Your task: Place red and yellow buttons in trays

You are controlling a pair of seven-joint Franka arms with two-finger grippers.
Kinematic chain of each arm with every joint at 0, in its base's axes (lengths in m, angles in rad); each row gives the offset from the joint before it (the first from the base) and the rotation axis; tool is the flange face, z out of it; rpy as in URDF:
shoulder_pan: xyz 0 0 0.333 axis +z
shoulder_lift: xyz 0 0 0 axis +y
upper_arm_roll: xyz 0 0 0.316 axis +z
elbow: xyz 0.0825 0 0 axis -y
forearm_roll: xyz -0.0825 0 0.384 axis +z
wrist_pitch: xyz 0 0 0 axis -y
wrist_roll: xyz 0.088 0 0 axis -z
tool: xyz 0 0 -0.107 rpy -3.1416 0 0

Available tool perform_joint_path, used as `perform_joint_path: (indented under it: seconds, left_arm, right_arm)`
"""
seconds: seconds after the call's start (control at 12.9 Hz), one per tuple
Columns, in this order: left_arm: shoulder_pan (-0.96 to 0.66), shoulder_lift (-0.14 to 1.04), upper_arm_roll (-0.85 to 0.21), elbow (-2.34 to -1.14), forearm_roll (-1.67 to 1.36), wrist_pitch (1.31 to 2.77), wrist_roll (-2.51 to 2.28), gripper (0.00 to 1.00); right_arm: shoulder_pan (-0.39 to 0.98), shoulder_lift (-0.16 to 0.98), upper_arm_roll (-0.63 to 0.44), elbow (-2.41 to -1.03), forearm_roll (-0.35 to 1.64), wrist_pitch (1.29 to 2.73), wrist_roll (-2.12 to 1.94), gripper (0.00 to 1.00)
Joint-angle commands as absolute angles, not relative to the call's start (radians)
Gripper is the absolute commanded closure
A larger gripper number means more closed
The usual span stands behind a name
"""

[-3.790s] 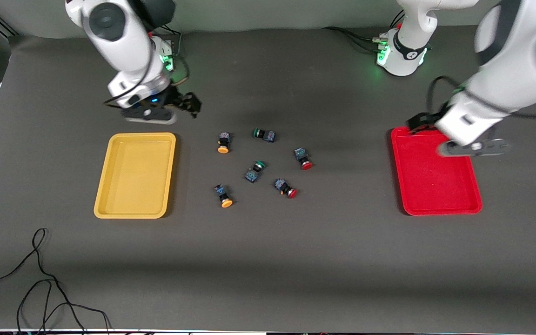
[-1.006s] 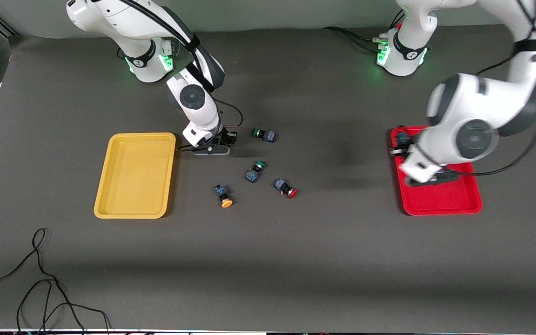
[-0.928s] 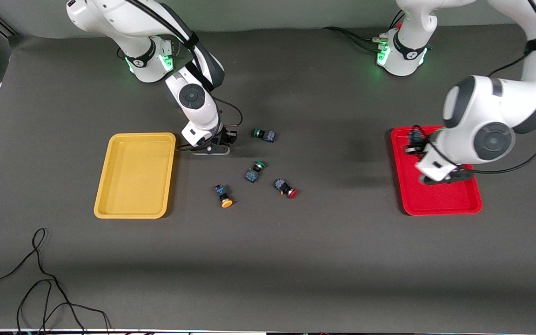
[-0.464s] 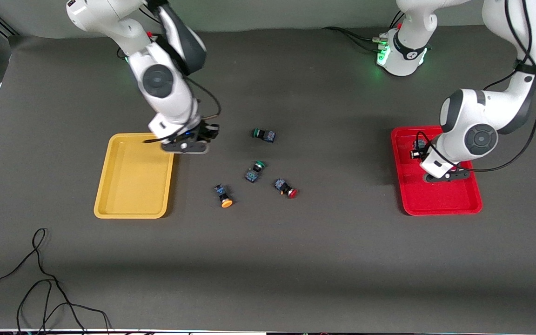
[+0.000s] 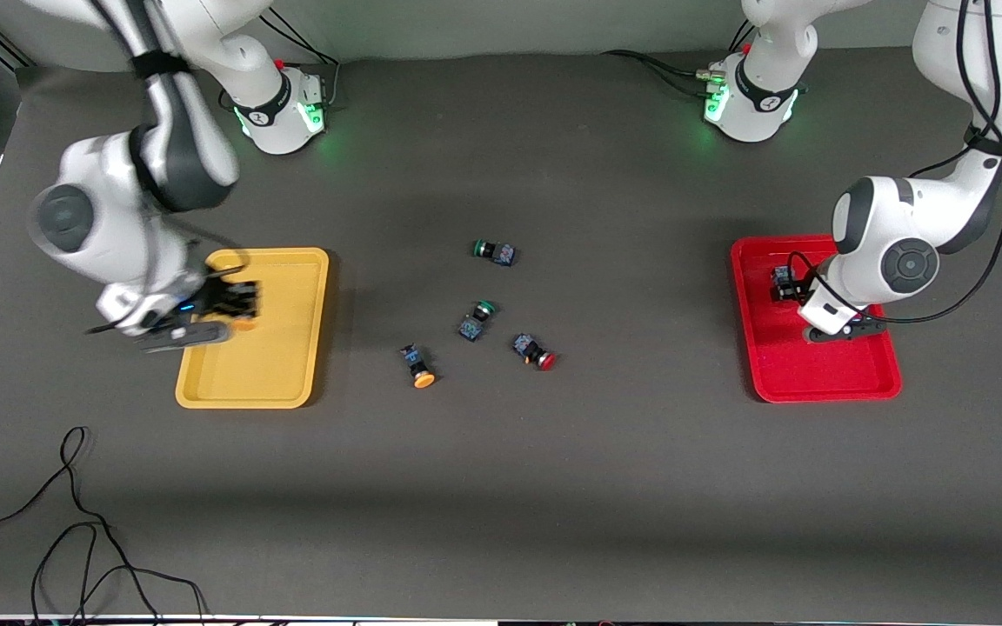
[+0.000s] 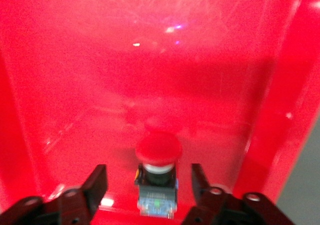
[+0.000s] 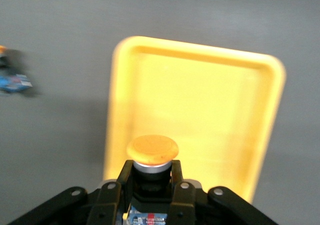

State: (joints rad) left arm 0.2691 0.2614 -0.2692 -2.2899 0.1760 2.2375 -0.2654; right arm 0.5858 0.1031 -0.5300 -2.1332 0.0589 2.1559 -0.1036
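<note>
My right gripper (image 5: 231, 302) is shut on a yellow button (image 5: 243, 323) and holds it over the yellow tray (image 5: 266, 369). In the right wrist view the orange-yellow cap (image 7: 152, 150) sticks out past the shut gripper (image 7: 152, 177) above the tray (image 7: 210, 105). My left gripper (image 5: 790, 292) is low in the red tray (image 5: 814, 374), open, with a red button (image 5: 781, 280) between its fingers. In the left wrist view that button (image 6: 158, 157) lies on the tray floor (image 6: 150, 60), clear of both fingers (image 6: 97, 182). One yellow button (image 5: 419, 366) and one red button (image 5: 536, 352) lie mid-table.
Two green-capped switches (image 5: 492, 252) (image 5: 476, 320) lie mid-table beside the loose buttons. A black cable (image 5: 75, 522) trails near the front edge at the right arm's end. Both arm bases stand along the table's back edge.
My right gripper has carried the yellow button from beside the mid-table cluster to over the yellow tray. My left gripper has come down into the red tray and let go of the red button.
</note>
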Motion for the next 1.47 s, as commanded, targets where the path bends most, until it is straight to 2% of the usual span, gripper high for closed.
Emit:
perform_joint_path:
  seconds: [0.0,0.15,0.39,0.62,0.7,0.77,0.85,1.01,1.24,1.39]
  left_arm:
    - [0.184,0.207,-0.316,-2.078,0.132,1.946,-0.303,0.00]
    - [0.079,0.285,-0.324,-1.816,0.062,1.766,-0.388,0.00]
    - [-0.091,0.493,-0.324,-1.478,0.064,1.689,-0.627,0.00]
    - [-0.221,0.696,-0.324,-1.321,0.054,1.729,-0.937,0.00]
    - [-0.253,0.750,-0.325,-1.293,0.032,1.793,-1.056,0.00]
    - [-0.264,0.790,-0.324,-1.284,-0.025,1.842,-1.124,0.00]
    - [-0.267,0.829,-0.325,-1.275,-0.078,1.889,-1.158,0.00]
    - [-0.271,0.870,-0.325,-1.269,-0.141,1.966,-1.192,0.00]
    - [-0.359,0.913,-0.318,-1.273,-0.152,2.100,-1.311,0.00]
    - [-0.373,0.925,-0.318,-1.284,-0.144,2.112,-1.315,0.00]
  right_arm:
    - [0.601,0.204,-0.595,-2.206,0.112,2.303,-0.234,0.84]
    - [0.577,0.318,-0.597,-2.240,0.210,2.416,-0.338,0.84]
    - [0.545,0.449,-0.597,-2.224,0.407,2.473,-0.588,0.84]
    - [0.543,0.454,-0.597,-2.210,0.420,2.461,-0.597,0.84]
    - [0.543,0.453,-0.597,-2.209,0.422,2.459,-0.589,0.71]
    - [0.543,0.453,-0.597,-2.194,0.429,2.456,-0.581,0.12]
    - [0.543,0.448,-0.598,-2.178,0.430,2.409,-0.560,0.00]
    - [0.554,0.424,-0.609,-2.120,0.420,2.279,-0.510,0.00]
    - [0.586,0.339,-0.626,-2.057,0.335,2.165,-0.409,0.00]
    - [0.603,0.299,-0.618,-1.978,0.238,2.065,-0.315,0.00]
